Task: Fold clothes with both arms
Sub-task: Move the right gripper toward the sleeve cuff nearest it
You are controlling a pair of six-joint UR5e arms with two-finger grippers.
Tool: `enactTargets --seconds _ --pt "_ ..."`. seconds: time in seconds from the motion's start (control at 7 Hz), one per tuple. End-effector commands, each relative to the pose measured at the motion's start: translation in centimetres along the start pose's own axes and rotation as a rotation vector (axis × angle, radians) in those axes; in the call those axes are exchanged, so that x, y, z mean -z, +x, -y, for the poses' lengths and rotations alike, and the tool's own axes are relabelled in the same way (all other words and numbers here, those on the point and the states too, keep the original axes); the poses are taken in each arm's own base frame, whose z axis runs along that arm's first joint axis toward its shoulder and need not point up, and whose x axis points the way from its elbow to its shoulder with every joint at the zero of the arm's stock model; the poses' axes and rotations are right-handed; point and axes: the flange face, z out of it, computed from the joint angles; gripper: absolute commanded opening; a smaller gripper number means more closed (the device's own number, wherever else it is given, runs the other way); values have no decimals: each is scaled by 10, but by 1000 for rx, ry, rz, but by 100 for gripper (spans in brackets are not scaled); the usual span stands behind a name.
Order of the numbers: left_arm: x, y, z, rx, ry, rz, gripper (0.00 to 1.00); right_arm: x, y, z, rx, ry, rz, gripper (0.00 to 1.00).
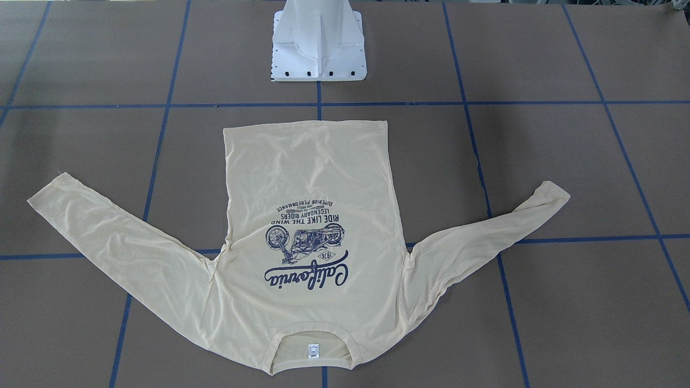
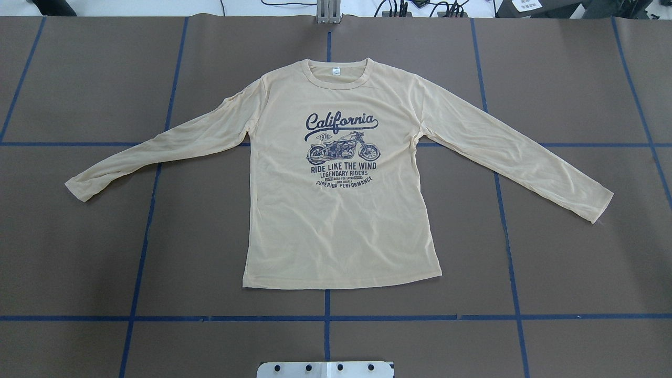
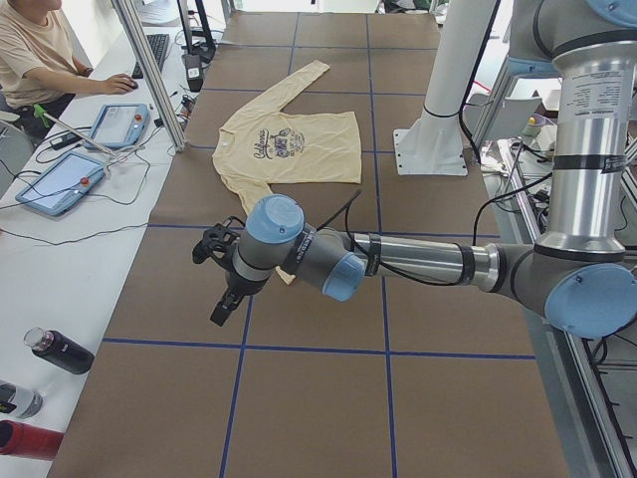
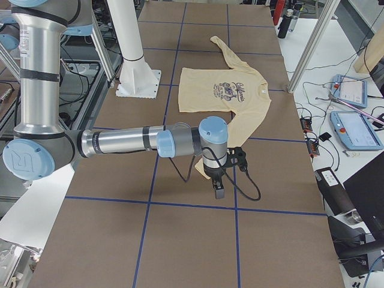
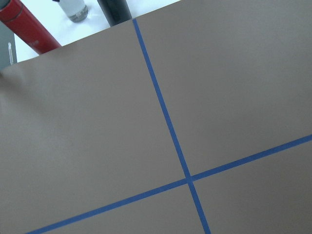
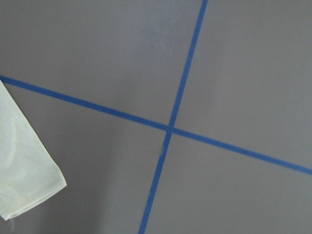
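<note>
The clothes are one pale cream-yellow long-sleeved T-shirt, lying flat and print-up in the middle of the table, both sleeves spread out to the sides. Its collar lies on the side away from the robot and its hem towards the base. The left gripper hangs over bare table past the shirt's left sleeve; I cannot tell whether it is open or shut. The right gripper hovers just beyond the right sleeve's cuff; its state cannot be told either. Neither wrist view shows any fingers.
A white pedestal base stands at the robot's side of the table. Blue tape lines grid the brown surface. Bottles, tablets and a seated person are beside the table's far edge.
</note>
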Motion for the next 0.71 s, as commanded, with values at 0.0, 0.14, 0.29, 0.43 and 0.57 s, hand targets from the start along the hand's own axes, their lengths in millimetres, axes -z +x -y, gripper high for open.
enactTargets --seconds 0.0,0.14,0.29,0.43,0.57 --pt "3 2 33 -123 142 4 100 5 -6 41 33 129 4 100" --pt "6 5 44 -137 160 2 99 7 -10 46 27 135 30 100" --pt "9 7 46 -67 178 -8 99 8 -27 49 57 144 104 100" --pt "9 14 46 -58 213 -19 99 -11 -63 58 34 131 138 100" --pt "0 28 40 -93 233 -40 100 -33 -105 65 -79 151 152 100"
